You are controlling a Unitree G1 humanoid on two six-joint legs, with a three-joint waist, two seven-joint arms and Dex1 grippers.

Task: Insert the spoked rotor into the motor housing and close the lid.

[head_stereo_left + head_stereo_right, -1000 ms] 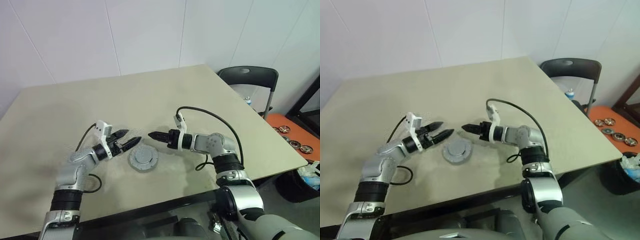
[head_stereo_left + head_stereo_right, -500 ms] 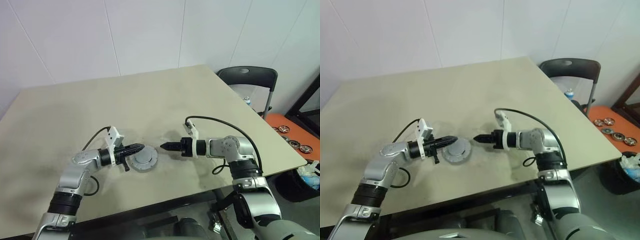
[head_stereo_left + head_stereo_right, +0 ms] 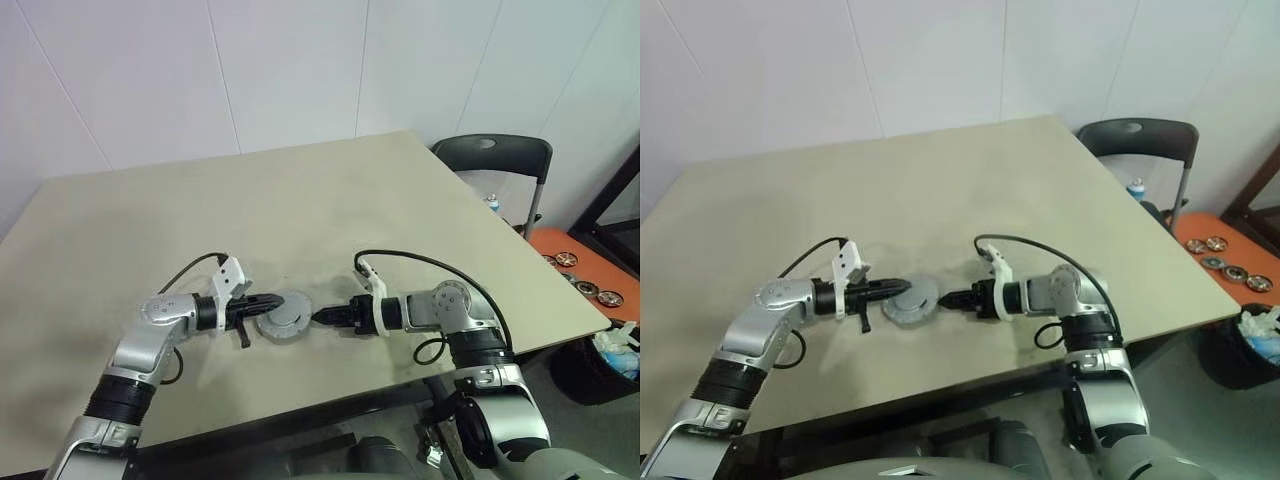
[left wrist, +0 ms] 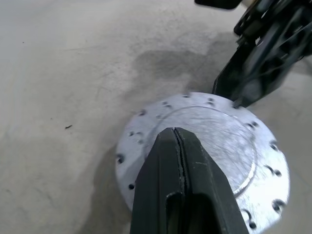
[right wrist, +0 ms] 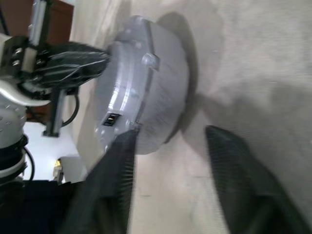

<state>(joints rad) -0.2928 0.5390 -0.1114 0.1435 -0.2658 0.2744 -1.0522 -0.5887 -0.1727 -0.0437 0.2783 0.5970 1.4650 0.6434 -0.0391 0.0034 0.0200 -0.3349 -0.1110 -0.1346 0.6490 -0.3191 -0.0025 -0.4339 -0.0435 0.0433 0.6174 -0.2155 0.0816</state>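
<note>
The round silver-grey metal lid (image 3: 282, 315) sat low in frame, hiding whatever lay beneath. The left gripper (image 4: 176, 139) pressed closed on its top. The right gripper (image 5: 168, 146) stood parted at its rim.

**Lid closed on the housing, flat on the table**

You have one round silver-grey assembly (image 3: 284, 317) lying flat near the front edge of the table (image 3: 300, 200). What you see from above is the lid (image 4: 214, 146): a pale metal disc with a raised circular centre panel, brushed and slightly scuffed, and a flat outer band dotted with small dark holes in pairs around the rim. From the side the body under it, the motor housing (image 5: 156, 112), reads as a thick grey drum with a mostly smooth wall and a small dark mark low on it. The lid sits level on top, with no gap showing. You cannot see copper windings or the spoked rotor.
</note>
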